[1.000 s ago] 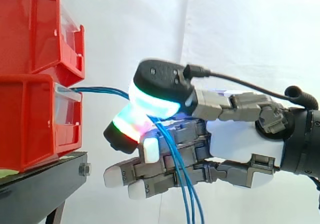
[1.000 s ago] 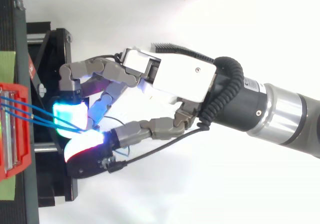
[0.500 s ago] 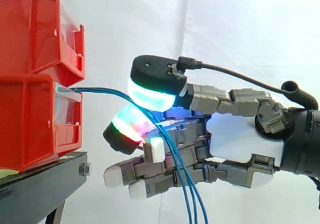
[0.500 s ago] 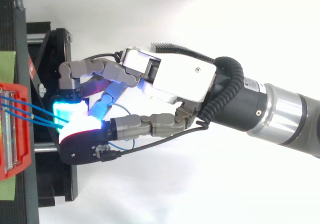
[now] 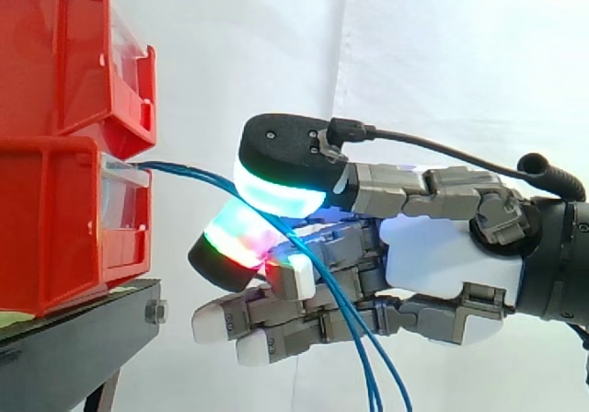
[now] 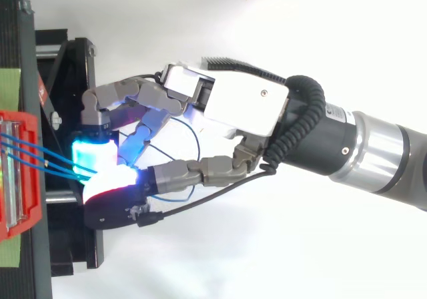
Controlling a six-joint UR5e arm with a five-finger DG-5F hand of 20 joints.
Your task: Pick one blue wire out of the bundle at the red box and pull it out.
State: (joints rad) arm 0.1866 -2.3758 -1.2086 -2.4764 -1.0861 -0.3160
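A bundle of thin blue wires (image 5: 193,171) comes out of the clear front of the lower red box (image 5: 55,219) and runs right into my hand (image 5: 442,256). The wires pass between the thumb's cyan-green pad (image 5: 276,191) above and a finger's red-green pad (image 5: 235,242) below, which close on them. Past the pinch they hang down in front of the other curled fingers to the bottom edge. From above, three blue wires (image 6: 47,157) leave the red box (image 6: 23,212) and end between the glowing pads of my hand (image 6: 240,105). A wire loop shows under the palm.
A second red bin (image 5: 55,53) sits stacked on the lower one. Both rest on a black stand (image 5: 64,348), whose frame (image 6: 73,245) lies below the fingertips. A white curtain is behind, with open space to the right of the bins.
The thumb, raised half a second ago, has come back down onto the wires. The hanging wire ends have swung right, and the loop under the palm has grown.
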